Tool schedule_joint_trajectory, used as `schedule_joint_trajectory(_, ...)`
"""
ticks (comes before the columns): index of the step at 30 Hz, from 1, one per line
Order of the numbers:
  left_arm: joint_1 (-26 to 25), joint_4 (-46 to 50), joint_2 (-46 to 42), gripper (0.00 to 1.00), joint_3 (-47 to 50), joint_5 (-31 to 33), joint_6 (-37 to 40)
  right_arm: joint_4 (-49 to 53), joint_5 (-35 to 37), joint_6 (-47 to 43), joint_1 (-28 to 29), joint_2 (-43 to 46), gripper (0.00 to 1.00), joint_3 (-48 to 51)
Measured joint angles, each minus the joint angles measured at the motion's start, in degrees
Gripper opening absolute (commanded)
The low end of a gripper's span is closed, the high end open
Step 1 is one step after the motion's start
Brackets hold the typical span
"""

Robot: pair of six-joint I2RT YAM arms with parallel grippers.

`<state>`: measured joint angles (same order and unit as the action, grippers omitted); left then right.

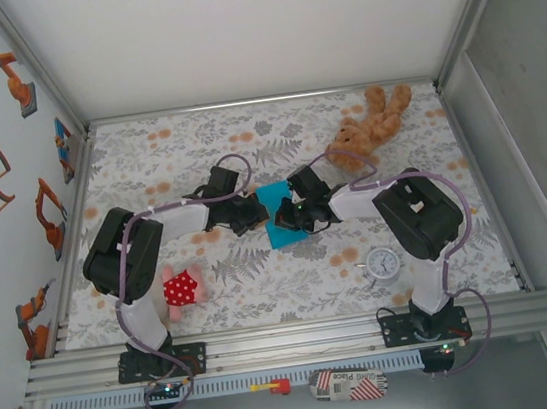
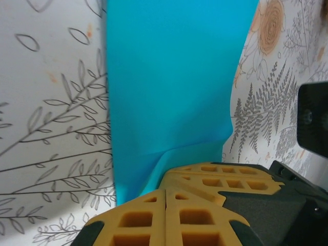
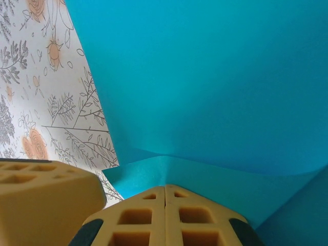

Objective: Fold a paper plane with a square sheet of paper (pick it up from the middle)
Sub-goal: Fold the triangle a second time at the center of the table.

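1. Clearly we are at the pick-up step: the square sheet of paper [image 1: 276, 201] lies in the middle of the overhead picture, on the flowered counter [image 1: 195, 144], with both arms meeting over it.
2. From the left wrist, we see the left fingers [image 2: 173, 204] pressed together at the bottom of the frame. A raised ridge of the turquoise sheet runs into their tips, so we read them as clamped on the paper.
3. From the right wrist, the right fingers [image 3: 173, 202] are likewise together at bottom centre. They nip a pleat of the sheet, which bows upward across the lower middle and lower right of that frame.
4. Seen from above, the two sets of fingers sit just beside each other at the sheet's centre and cover part of it.
5. We judge that no fold is made yet, because the sheet looks plain apart from the pinched ridge.
6. The next move, as we see it, calls for a level, matched lift. That way the thin paper neither tears between the two grips nor slips out of them, and a straight centre crease can follow.
7. The teddy bear [image 1: 369, 126] at upper right and the white clock [image 1: 383, 264] at lower right stand well apart from the work.
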<state>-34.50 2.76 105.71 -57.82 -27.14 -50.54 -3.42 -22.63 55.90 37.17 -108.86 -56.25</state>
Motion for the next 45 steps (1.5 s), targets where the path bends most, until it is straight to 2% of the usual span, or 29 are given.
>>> schedule_joint_trajectory(19, -0.9, 7.4, 4.2, 0.00, -5.1, 4.8, 3.6, -0.1, 0.0, 0.0, 0.0, 0.1, 0.00, 0.0)
schedule_joint_trajectory(28, -1.1, 10.7, 5.2, 0.00, -7.4, 5.8, 5.3, -0.9, -0.1, -0.6, 0.0, 2.8, 0.00, 1.1)
schedule_joint_trajectory(34, -1.1, 12.3, 5.8, 0.00, -8.6, 6.0, 6.5, -1.6, -0.3, -1.2, -0.3, 1.6, 0.00, 1.0)
schedule_joint_trajectory(41, -1.2, 13.6, 6.2, 0.00, -9.5, 6.5, 6.5, -2.6, -0.5, -1.8, -1.8, 0.4, 0.00, 1.6)
schedule_joint_trajectory(45, -1.1, 13.7, 6.4, 0.00, -9.7, 6.5, 6.5, -6.7, -2.0, -1.9, -3.7, 0.8, 0.00, 4.2)
